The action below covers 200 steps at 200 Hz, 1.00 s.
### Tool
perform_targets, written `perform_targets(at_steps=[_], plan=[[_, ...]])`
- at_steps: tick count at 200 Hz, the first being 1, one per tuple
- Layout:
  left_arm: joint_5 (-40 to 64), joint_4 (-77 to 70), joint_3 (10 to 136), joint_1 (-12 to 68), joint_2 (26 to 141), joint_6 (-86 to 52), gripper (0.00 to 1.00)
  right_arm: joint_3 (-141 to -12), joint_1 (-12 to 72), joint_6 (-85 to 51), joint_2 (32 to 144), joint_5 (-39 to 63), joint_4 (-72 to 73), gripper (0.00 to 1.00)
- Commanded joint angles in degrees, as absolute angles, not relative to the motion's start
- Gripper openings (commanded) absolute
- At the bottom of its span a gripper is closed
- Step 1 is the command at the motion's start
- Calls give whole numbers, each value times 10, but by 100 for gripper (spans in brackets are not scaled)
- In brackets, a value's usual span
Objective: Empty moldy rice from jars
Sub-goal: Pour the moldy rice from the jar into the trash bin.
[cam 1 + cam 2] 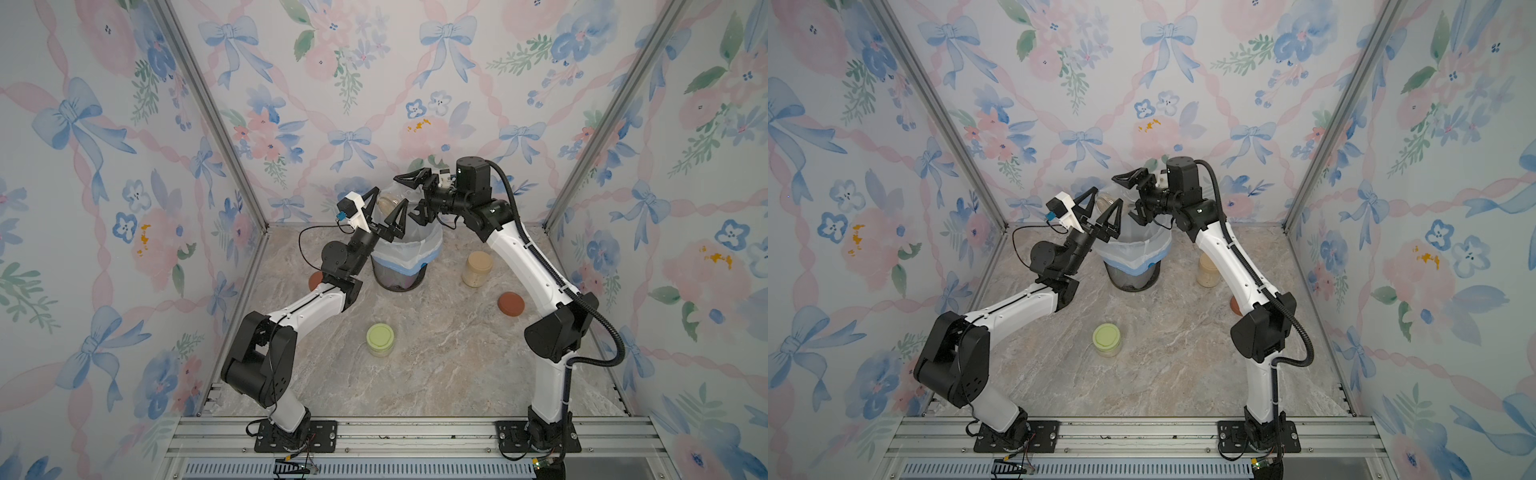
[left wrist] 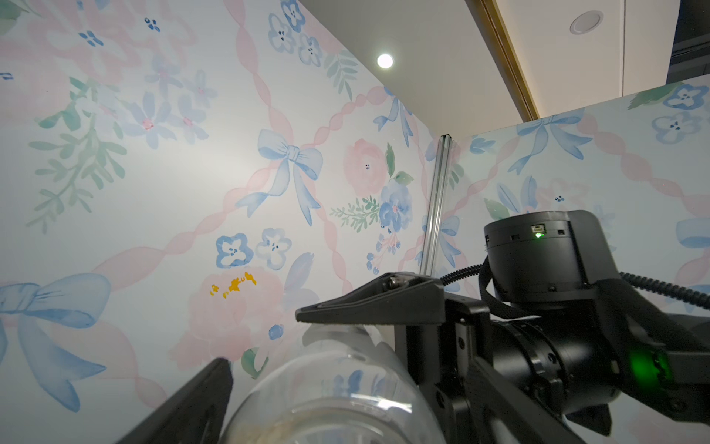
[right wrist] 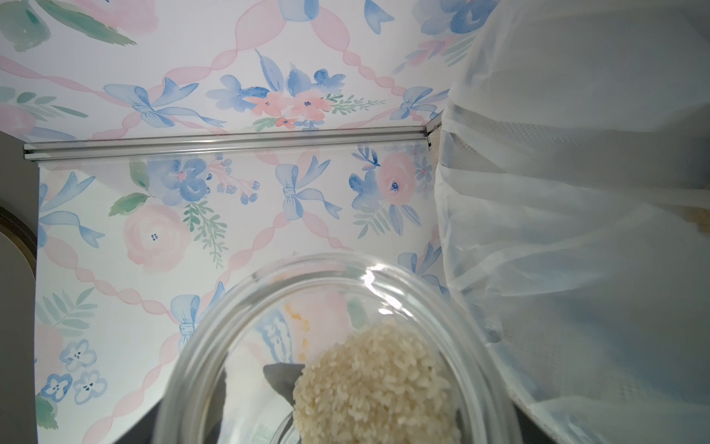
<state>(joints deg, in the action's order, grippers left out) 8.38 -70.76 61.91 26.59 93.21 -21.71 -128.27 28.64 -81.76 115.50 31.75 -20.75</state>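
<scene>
1. Pinching the open jar [image 1: 386, 204] across its body, the right gripper [image 1: 405, 197] is holding it tipped over the bin [image 1: 399, 279], which is wearing a white liner [image 1: 428, 245]. In the left wrist view one of its fingers is resting on top of the glass.
2. The left gripper [image 1: 1108, 195] is standing with fingers spread wide on either side of the jar's end. Whether they are touching the glass cannot be told.
3. The moldy rice [image 3: 376, 384] is clinging as one pale caked clump inside the jar, not pouring loose.
4. Handling, by judgement: the glass is looking stiff, smooth, likely slippery and breakable, and light with so little in it. Gripping across the mid-body is looking safer than the rim. The clump is probably needing a shake or a tap.
5. The beige-lidded jar [image 1: 478, 268] and the green-lidded jar [image 1: 380, 338] are standing capped and filled on the table [image 1: 436, 374], well apart. A rust-red lid [image 1: 511, 304] is lying loose. A second rust-red round [image 1: 315, 281] is showing partly behind the left arm.
6. No brand, label or writing is showing legibly.
</scene>
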Motion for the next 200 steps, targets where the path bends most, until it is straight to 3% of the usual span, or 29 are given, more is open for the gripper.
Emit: perform_targets(at_steps=[1,77,99,137,149,181,193,200], plan=[[96,-695,628,279,954,-212,98,-1319,304,-832,1159,344,-141,0],[71,-629,651,286,952,-179,97,-1315,307,-819,1160,350,-149,0],[65,-633,656,288,951,-184,93,-1313,308,-817,1159,352,-150,0],[62,-659,658,292,959,-207,76,-1308,309,-818,1161,350,-145,0],[63,-665,658,292,962,-212,66,-1309,310,-818,1162,349,-145,0],[65,-670,658,292,965,-218,17,-1309,309,-816,1165,348,-145,0],[65,-670,657,292,964,-218,0,-1308,310,-812,1165,347,-149,14],[65,-670,657,291,962,-218,0,-1308,309,-809,1165,346,-152,29]])
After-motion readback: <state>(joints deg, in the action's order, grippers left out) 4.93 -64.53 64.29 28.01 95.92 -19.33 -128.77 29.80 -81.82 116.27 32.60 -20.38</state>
